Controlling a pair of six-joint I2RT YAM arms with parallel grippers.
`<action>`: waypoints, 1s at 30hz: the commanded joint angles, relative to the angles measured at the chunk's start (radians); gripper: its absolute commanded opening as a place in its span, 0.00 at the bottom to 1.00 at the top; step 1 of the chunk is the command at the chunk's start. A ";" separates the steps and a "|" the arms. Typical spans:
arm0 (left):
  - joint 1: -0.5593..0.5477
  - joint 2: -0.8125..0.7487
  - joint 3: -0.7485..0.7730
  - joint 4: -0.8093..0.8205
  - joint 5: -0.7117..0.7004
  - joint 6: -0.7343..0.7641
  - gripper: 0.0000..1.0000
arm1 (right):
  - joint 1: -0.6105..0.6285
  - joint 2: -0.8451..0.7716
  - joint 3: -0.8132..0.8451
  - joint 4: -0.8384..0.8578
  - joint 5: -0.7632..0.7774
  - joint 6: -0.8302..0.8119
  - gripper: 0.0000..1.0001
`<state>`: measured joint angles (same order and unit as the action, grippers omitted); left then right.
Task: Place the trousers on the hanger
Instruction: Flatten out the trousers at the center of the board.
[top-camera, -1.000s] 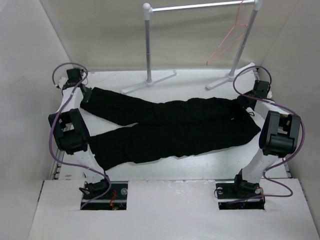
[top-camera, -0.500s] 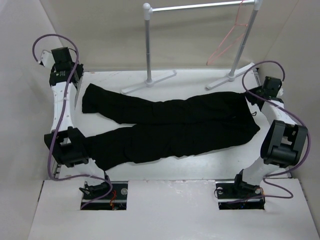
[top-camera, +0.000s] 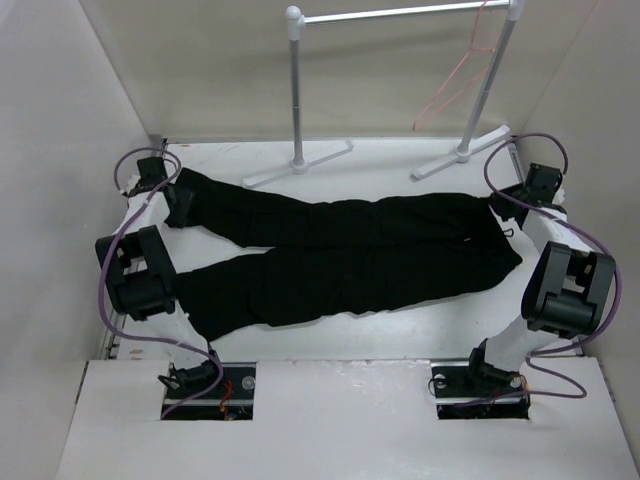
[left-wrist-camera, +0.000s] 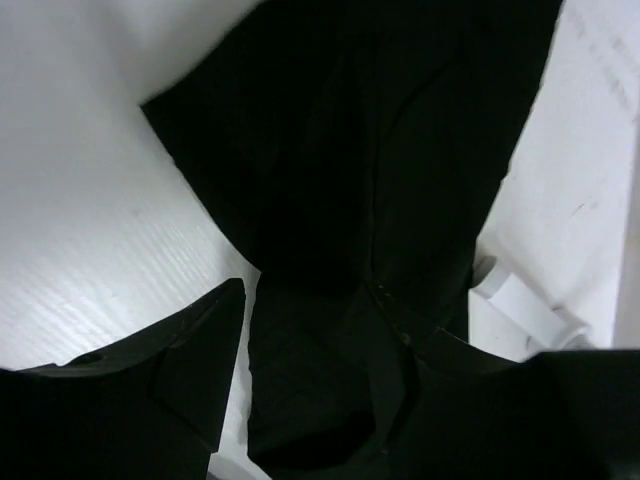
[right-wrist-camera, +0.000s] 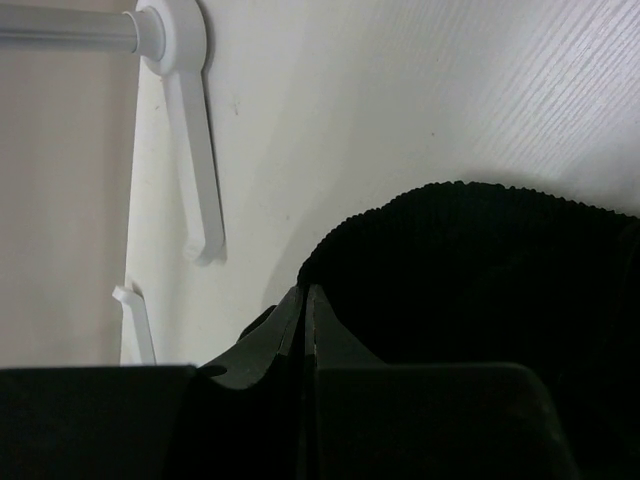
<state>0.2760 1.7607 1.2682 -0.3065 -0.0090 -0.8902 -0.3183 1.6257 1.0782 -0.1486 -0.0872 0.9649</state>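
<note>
no readable text, no labels, no brand marks, no numbers in any view

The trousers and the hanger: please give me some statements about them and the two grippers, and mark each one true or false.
1. The trousers lie spread across the table. True.
2. The hanger lies on the table. False: it hangs from the rail.
3. The right gripper is wide open. False: its fingers meet at the waistband edge.
4. The left gripper has trouser cloth between its fingers. True.
5. The trousers already hang on the hanger. False: they are apart.
</note>
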 joint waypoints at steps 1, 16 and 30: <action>-0.034 -0.012 0.046 0.096 0.040 0.000 0.49 | 0.015 0.006 0.011 0.035 -0.011 -0.028 0.07; -0.050 0.183 0.203 -0.066 -0.117 0.005 0.35 | 0.028 0.065 0.035 0.032 -0.013 -0.041 0.08; -0.056 0.255 0.290 -0.088 -0.131 0.028 0.02 | 0.028 0.089 0.083 0.015 -0.013 -0.048 0.08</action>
<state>0.2195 2.0315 1.5208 -0.3790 -0.1173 -0.8749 -0.2977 1.7145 1.1175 -0.1490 -0.0917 0.9340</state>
